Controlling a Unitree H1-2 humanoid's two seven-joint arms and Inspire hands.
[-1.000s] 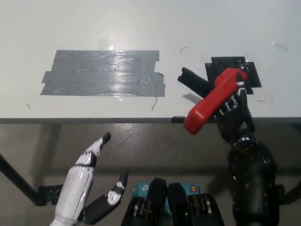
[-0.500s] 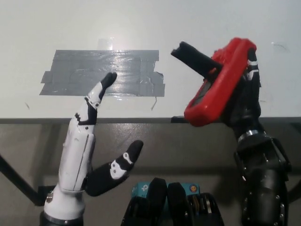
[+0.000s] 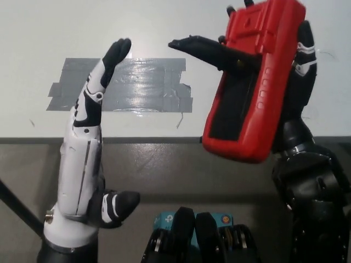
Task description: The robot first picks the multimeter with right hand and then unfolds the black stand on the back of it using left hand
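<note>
Right hand (image 3: 299, 76) clamps the red meter (image 3: 253, 82), held up off the counter (image 3: 55, 33), back facing camera. Black stand (image 3: 205, 49) juts out toward upper left, free tip nearest the left hand. Meter looks rigid, rubbery shell, moderate weight, prob. good grip; stand looks thin plastic on a hinge, so push near its tip, gently. Left hand (image 3: 88, 137) raised beside it, fingers spread, holding nothing. Counter pale, smooth, w/ grey tape patch (image 3: 120, 85); plenty of room btwn hands.

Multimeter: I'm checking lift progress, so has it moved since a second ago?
Yes. The red multimeter, held by the right hand, has risen toward the camera, now looking larger and reaching the top of the view.
</note>
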